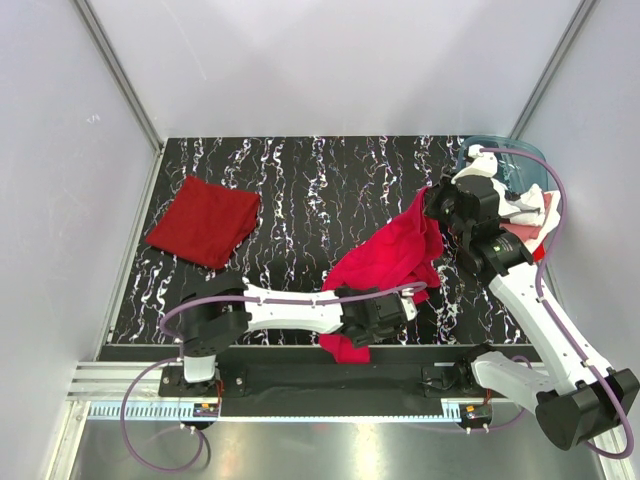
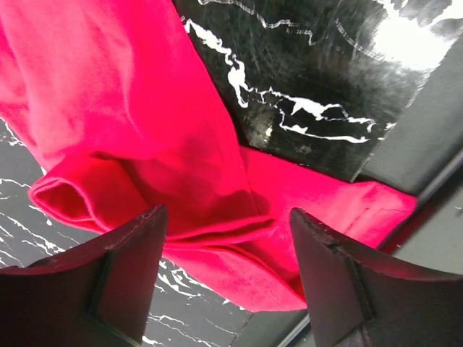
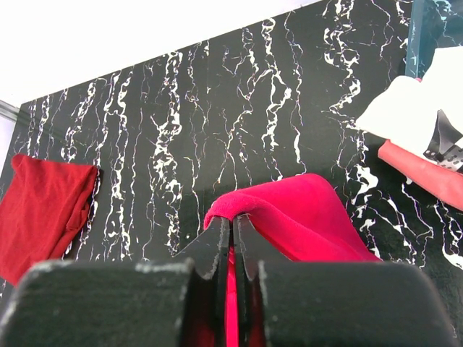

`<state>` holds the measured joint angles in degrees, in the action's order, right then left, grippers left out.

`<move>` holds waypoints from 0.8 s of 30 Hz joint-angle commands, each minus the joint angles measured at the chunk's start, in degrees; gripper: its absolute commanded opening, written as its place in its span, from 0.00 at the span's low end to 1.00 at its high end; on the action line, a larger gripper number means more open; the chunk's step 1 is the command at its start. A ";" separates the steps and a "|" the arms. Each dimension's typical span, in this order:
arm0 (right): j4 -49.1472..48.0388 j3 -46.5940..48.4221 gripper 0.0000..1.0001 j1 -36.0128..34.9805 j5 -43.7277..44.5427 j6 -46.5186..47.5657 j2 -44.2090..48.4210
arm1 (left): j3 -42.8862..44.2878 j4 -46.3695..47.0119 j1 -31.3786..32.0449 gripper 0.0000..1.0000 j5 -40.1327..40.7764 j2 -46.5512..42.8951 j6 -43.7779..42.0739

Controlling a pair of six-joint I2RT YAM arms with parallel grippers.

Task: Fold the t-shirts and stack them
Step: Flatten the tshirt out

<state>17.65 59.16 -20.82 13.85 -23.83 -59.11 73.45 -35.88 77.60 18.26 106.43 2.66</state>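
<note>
The left claw [image 2: 228, 217] gapes over a crimson t-shirt [image 2: 130, 108].

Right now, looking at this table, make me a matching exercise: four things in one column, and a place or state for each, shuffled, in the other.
1. crimson t-shirt
2. dark red t-shirt
3. blue-teal tub
4. left gripper

a. far right corner
b. open, fingers apart
c. folded, lying on the left
d. pinched by the right gripper

Pairs: 1-d, 2-c, 3-a, 4-b

Bright, even light; glare on table [image 2: 409, 32] (left claw [image 2: 226, 224] soft-focus).
</note>
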 commanded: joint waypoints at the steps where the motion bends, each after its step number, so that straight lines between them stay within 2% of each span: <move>1: -3.06 -0.09 0.05 0.17 -0.84 -0.51 0.05 | 1.52 -1.56 0.18 0.67 2.91 0.62 -1.34; 4: -3.23 -0.18 0.05 0.25 -0.49 -0.51 0.05 | 1.43 -2.27 0.18 0.64 3.45 0.36 -0.99; 5: -3.32 -0.27 0.05 0.17 -0.57 -0.51 -0.04 | 1.35 -2.70 0.18 0.59 3.27 0.18 -0.99; 7: -3.23 -0.18 0.05 0.25 -0.66 -0.60 -0.30 | 1.08 -3.41 0.09 0.56 3.01 -0.52 -0.90; 21: -3.50 -0.27 0.05 0.25 -1.10 -0.51 -0.83 | -0.59 -5.17 -0.44 0.61 -0.24 -2.90 -0.46; 24: -3.59 -0.36 0.05 0.25 -1.10 -0.51 -0.83 | -0.76 -4.73 -0.43 0.53 -1.03 -3.25 -0.55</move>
<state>16.95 58.85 -20.82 13.80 -23.86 -60.12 72.99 -40.77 77.45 18.92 106.59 2.57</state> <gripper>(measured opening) 0.052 0.562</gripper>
